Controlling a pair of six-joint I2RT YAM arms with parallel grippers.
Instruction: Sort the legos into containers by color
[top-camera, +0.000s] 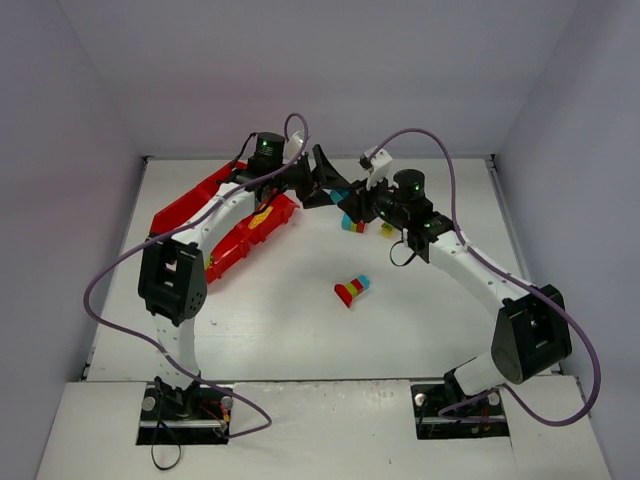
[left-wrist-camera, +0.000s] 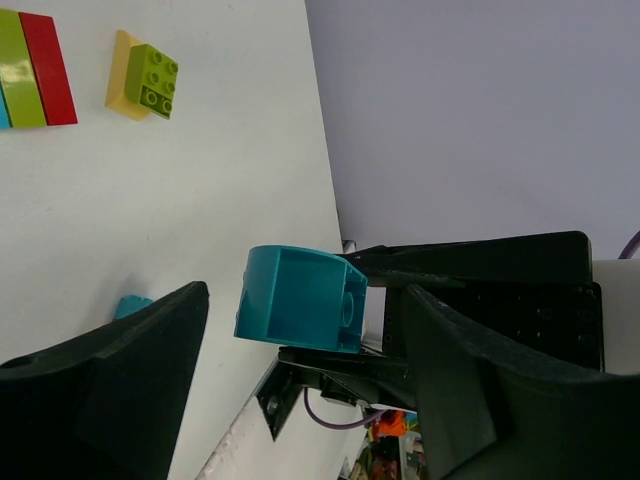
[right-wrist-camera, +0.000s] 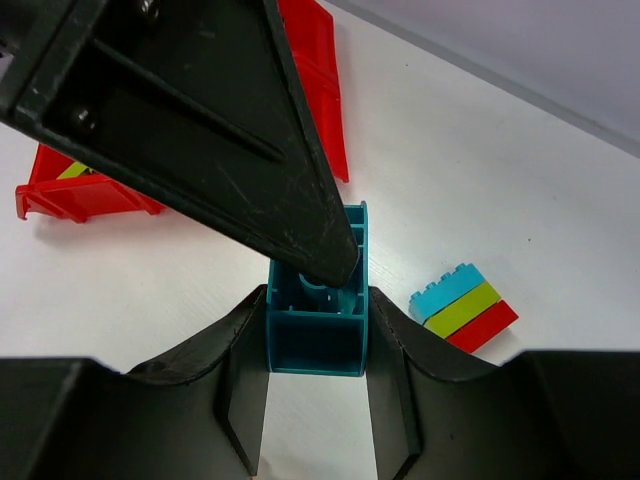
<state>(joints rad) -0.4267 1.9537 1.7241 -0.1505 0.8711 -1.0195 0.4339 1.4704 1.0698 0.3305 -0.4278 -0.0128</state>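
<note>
My right gripper is shut on a teal brick and holds it above the table, hollow underside toward its camera. My left gripper is open, and its fingers straddle the same teal brick without closing on it. One left finger crosses the right wrist view, its tip over the brick. In the top view both grippers meet at the back centre. The red tray lies at the left, with a yellow brick in it.
A teal, lime and red stack lies near the held brick, also in the left wrist view. A yellow and green brick sits beside it. Another multicolour stack lies mid-table. The grey back wall is close behind.
</note>
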